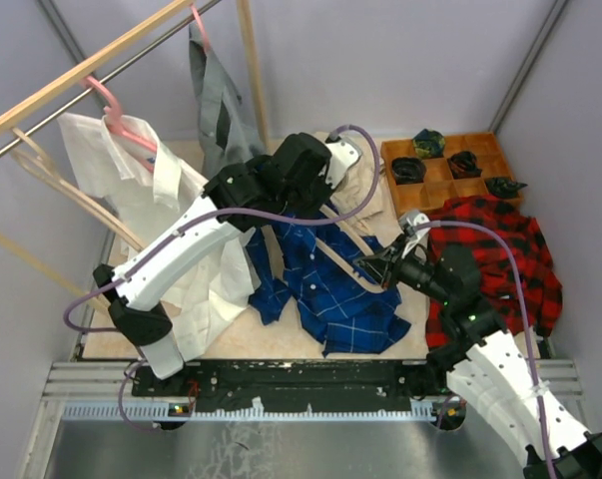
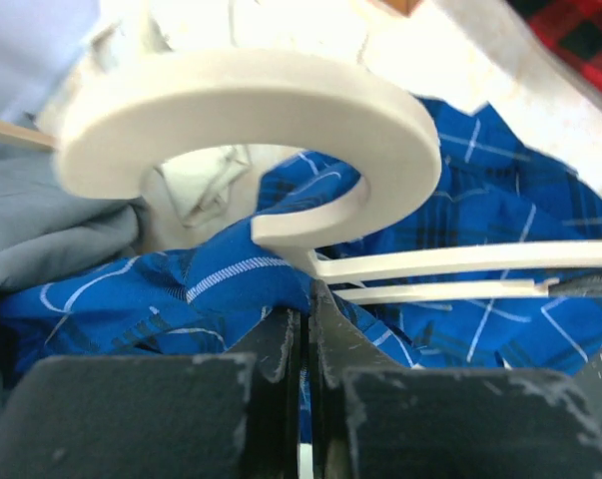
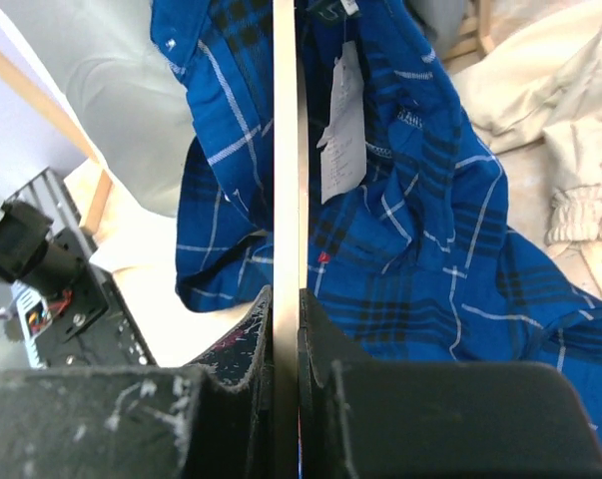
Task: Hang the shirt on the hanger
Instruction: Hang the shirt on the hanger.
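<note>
The royal-blue checked shirt point(image 1: 325, 284) lies crumpled at mid table. My left gripper point(image 1: 320, 205) is above its top end. In the left wrist view the left gripper point(image 2: 305, 319) is shut on a fold of the shirt point(image 2: 480, 200), with the hook of the beige hanger point(image 2: 281, 100) just beyond the fingertips. My right gripper point(image 1: 380, 267) is at the shirt's right side. In the right wrist view the right gripper point(image 3: 286, 299) is shut on a thin arm of the hanger point(image 3: 286, 150), which runs straight across the shirt point(image 3: 410, 230). The hanger's arm point(image 1: 358, 242) shows faintly from above.
A red-and-black plaid shirt point(image 1: 500, 259) lies at right. An orange compartment tray point(image 1: 448, 170) sits at the back right. A white shirt point(image 1: 131, 190) hangs on a pink hanger point(image 1: 116, 115) from the rail point(image 1: 81, 70) at left. A grey garment point(image 1: 216, 110) hangs and a beige garment point(image 1: 365, 190) lies behind.
</note>
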`<state>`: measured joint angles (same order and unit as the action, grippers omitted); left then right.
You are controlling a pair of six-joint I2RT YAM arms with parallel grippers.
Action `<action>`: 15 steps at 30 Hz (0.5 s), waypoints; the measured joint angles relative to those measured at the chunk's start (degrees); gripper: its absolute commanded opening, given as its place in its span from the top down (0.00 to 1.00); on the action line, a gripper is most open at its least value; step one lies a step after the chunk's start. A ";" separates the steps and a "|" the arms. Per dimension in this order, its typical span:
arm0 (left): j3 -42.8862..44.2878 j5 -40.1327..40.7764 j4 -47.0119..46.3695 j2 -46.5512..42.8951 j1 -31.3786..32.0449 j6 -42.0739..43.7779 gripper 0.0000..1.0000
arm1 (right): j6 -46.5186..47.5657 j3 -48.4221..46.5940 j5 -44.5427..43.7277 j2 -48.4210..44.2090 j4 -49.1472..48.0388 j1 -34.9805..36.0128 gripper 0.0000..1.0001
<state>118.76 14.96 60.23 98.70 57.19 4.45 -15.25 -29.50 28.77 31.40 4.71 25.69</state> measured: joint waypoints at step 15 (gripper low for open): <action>-2.08 6.03 -8.72 -2.21 4.35 -1.44 0.14 | -7.30 12.04 -10.62 -6.62 -19.15 0.00 1.00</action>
<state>116.68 20.99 51.51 96.49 61.54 3.01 -22.55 -17.45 18.15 24.77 -14.44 25.69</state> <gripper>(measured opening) 0.775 0.063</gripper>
